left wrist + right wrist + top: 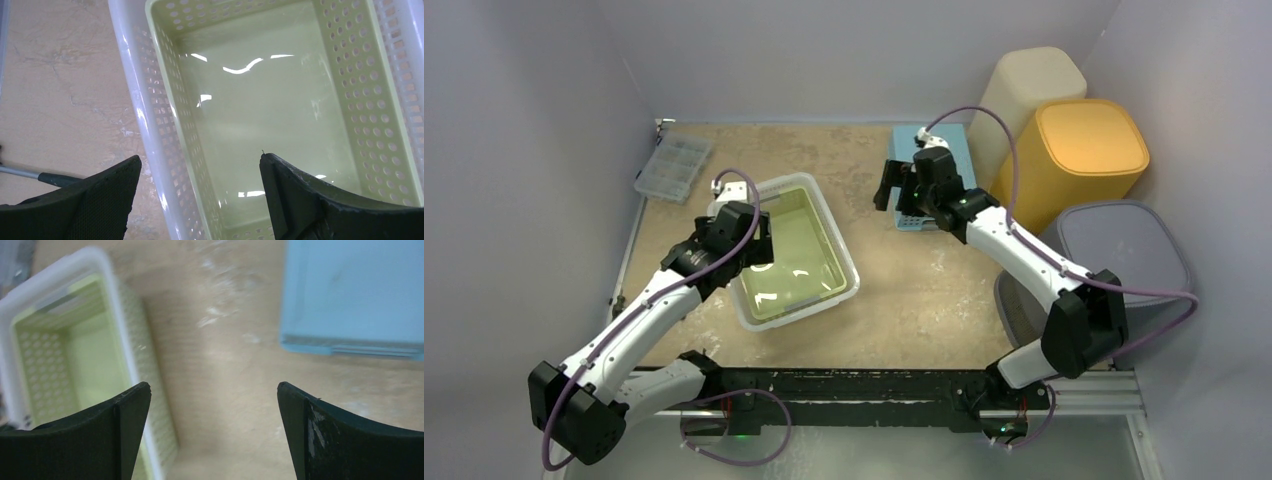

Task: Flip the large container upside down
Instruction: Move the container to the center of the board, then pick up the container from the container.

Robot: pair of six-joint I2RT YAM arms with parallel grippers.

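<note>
Large container (856, 283) on worktop (924, 300), left of centre; perforated basket (799, 250) nested inside. Left end effector (200, 160) straddles its left wall, one finger outside, one inside. Compartment case (672, 168) at far-left corner. Small crate (954, 140) far, right of centre. Right end effector (212, 387) above worktop between crate and container. Bins (1089, 145) beyond right edge.

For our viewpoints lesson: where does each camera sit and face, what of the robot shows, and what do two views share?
Top external: above and behind, looking down on the table; left arm, right arm show.
Left wrist: looks down at the container wall; left gripper open astride it.
Right wrist: faces table between container and blue box; right gripper open.
All share the container.
</note>
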